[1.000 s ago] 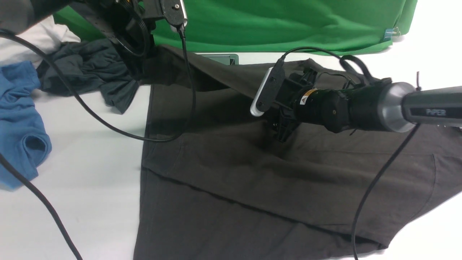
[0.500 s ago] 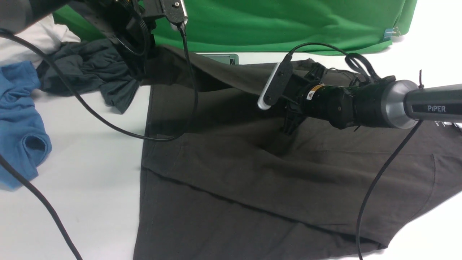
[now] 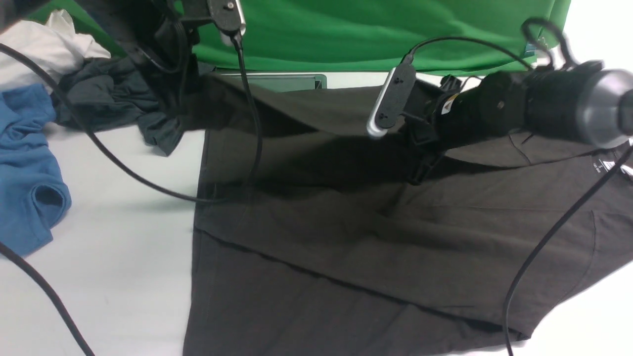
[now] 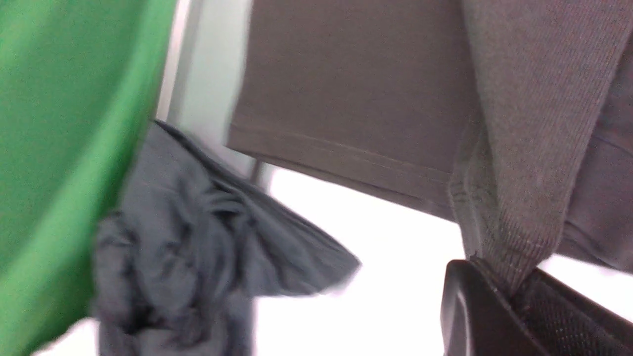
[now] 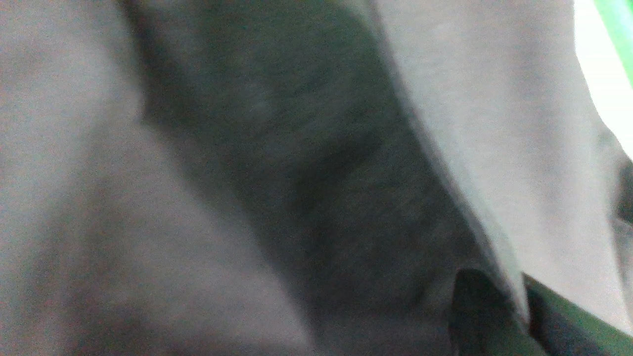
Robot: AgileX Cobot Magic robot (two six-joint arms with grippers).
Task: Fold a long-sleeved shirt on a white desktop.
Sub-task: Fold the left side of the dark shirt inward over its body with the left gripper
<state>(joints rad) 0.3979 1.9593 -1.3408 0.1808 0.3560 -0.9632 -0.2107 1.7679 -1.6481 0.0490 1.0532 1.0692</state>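
Fabric of the long-sleeved shirt covered the white desktop from its middle to the right edge and down to the near edge. Jaws of the left gripper were clamped on the hem at the far edge, left of the middle. Jaws of the right gripper were pressed together on a raised fold of the same shirt, toward the far edge. A grey-teal garment and a blue shirt lay by the left edge.
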